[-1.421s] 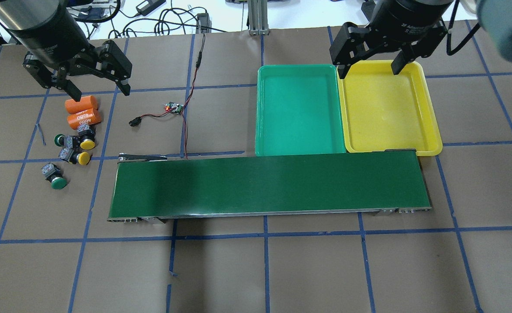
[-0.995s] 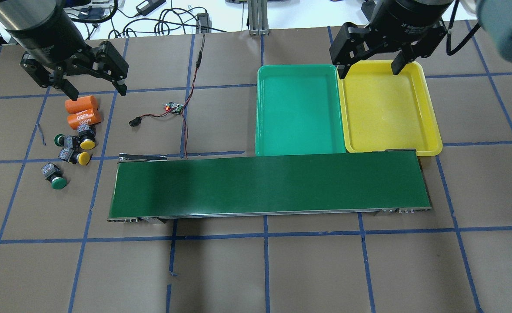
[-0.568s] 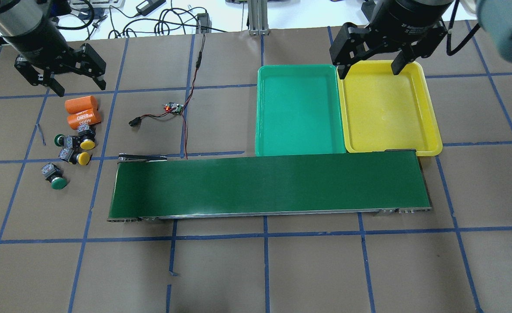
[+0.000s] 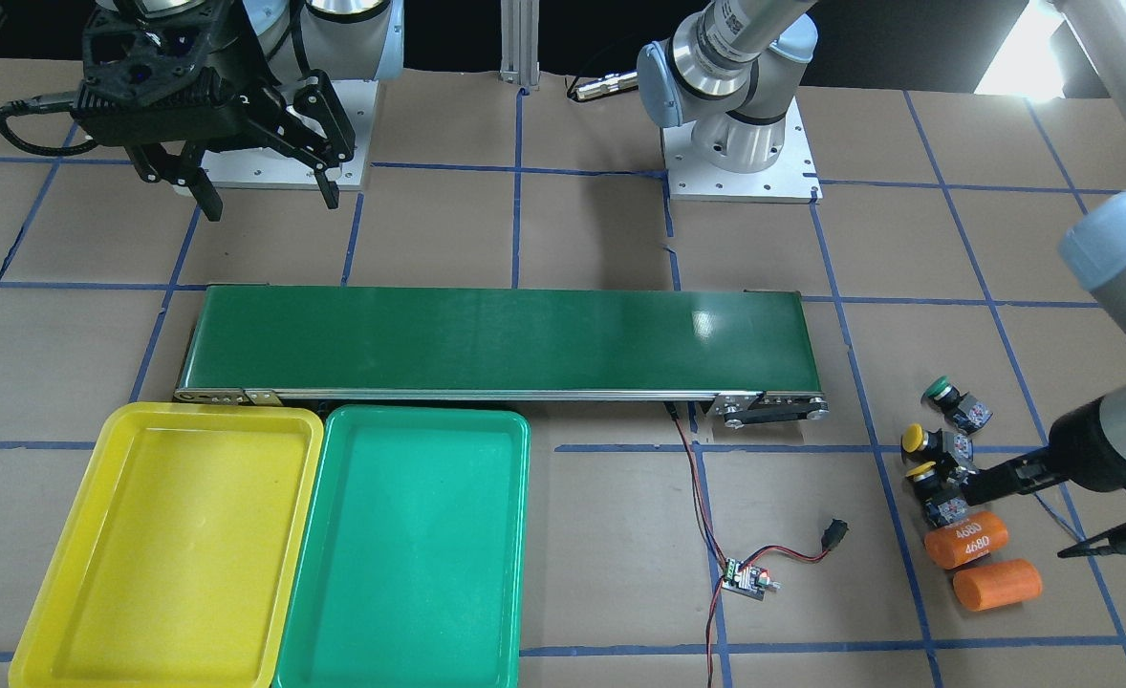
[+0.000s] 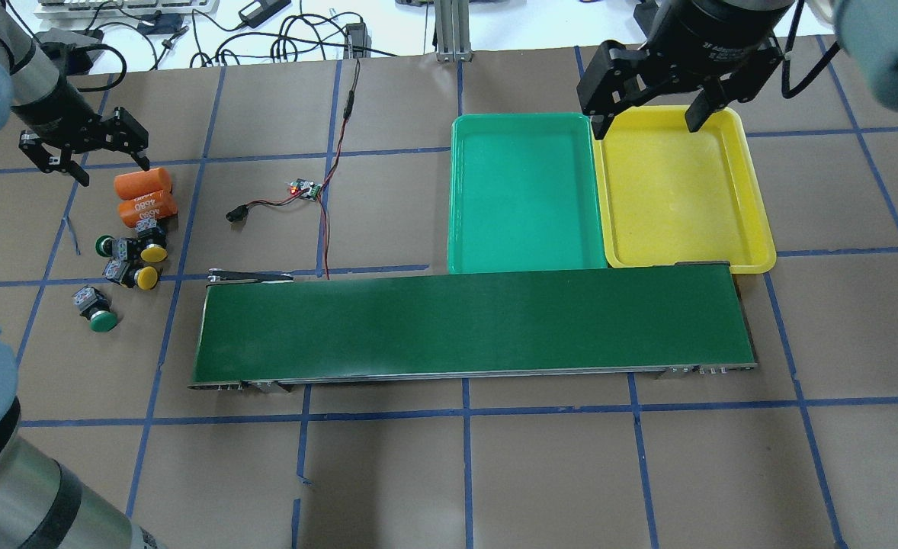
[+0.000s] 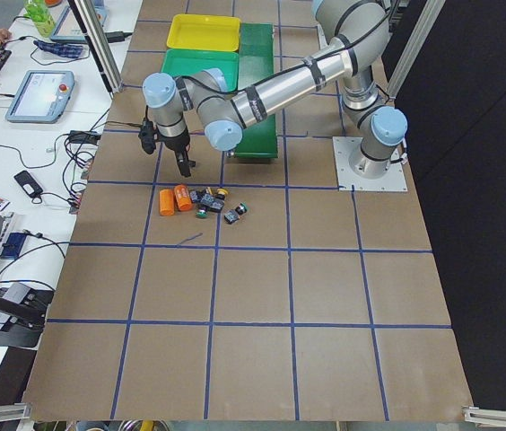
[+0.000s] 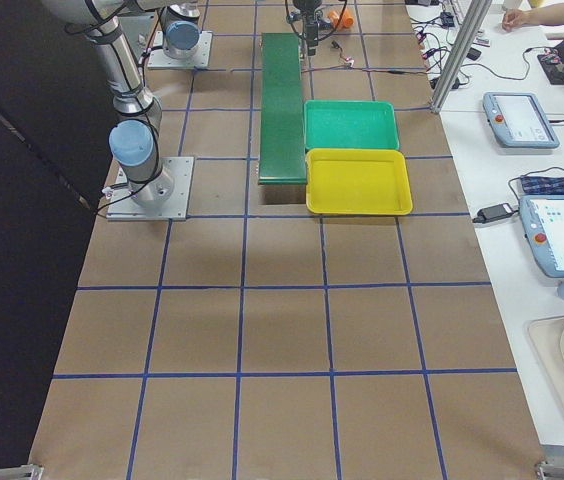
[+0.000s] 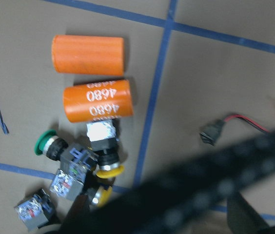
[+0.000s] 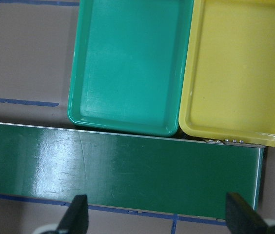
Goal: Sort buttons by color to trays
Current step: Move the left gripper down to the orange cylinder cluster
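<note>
The buttons (image 5: pixel 152 250) look light and hard; the left gripper (image 5: pixel 115 172), jaws spread as on the right gripper (image 5: pixel 647 130), should pinch a grey body

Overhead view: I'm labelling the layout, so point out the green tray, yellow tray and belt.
green tray (image 5: pixel 525 191), overhead view, bare floor
yellow tray (image 5: pixel 678 198), overhead view, bare floor
belt (image 5: pixel 472 324), overhead view, mid surface

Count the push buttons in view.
4, on the table: first yellow button next to the 4680 cylinder, first green button beside it, second yellow button nearer the robot, second green button apart, nearest the robot. None seems hidden.
</note>
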`<state>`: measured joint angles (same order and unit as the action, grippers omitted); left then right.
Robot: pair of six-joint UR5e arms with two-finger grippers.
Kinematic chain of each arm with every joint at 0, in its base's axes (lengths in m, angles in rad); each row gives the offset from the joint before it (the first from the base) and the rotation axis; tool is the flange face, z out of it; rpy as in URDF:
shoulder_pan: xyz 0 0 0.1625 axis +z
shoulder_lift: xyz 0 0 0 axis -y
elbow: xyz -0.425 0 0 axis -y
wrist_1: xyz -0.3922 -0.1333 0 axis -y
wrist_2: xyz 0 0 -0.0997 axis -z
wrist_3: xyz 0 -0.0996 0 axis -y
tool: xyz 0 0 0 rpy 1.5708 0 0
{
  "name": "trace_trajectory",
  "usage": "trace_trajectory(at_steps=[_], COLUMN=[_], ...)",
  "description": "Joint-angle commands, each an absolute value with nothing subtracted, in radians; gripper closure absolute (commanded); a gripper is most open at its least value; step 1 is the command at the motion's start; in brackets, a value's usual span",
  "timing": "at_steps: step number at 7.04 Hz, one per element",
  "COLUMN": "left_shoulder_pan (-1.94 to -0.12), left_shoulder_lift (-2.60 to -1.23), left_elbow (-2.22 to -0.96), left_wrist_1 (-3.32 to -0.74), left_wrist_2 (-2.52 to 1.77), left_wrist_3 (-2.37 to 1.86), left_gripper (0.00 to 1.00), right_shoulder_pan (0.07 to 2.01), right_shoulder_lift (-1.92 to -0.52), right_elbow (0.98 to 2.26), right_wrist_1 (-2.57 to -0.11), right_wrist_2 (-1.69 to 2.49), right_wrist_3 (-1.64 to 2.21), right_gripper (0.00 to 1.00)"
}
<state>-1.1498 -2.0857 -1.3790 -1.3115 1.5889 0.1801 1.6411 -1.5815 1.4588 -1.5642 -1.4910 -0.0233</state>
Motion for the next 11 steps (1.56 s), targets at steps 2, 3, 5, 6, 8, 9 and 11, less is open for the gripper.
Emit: trace_trajectory(at_steps=[2,3,5,6,8,9,11], left_shoulder_pan=[-1.129,-1.129,-1.129,-1.129,-1.129,-1.129,-1.129], left_shoulder_lift=[-2.189,-2.207,-2.243,-2.246,-2.247,-2.252,-2.269], left_elbow=[-1.356,-1.358,-1.358,-1.356,-1.358,-1.358,-1.358], left_wrist_1=[-1.245,-1.223,-1.171,-1.17,-1.17,-1.17,-1.169], left_wrist_2=[1.592,1.592,1.589,1.577,1.572,1.574,1.577], left_wrist_3=[0.238,0.254,0.284,0.281,0.268,0.25,0.232], left_gripper=[0.0,0.0,0.0,0.0,0.0,0.0,0.0], right_shoulder_pan=[1.64,1.64,1.64,1.641,1.64,1.64,1.641], right_shoulder_lift=[-1.582,-1.582,-1.582,-1.582,-1.582,-1.582,-1.582], right_elbow=[1.459,1.46,1.46,1.46,1.46,1.46,1.46], right_wrist_1=[-1.563,-1.563,-1.563,-1.565,-1.565,-1.563,-1.565], right_wrist_2=[-1.491,-1.491,-1.491,-1.491,-1.491,-1.491,-1.491], right_wrist_3=[-0.026,-0.025,-0.025,-0.025,-0.025,-0.025,-0.025], right_gripper=[0.0,0.0,0.0,0.0,0.0,0.0,0.0])
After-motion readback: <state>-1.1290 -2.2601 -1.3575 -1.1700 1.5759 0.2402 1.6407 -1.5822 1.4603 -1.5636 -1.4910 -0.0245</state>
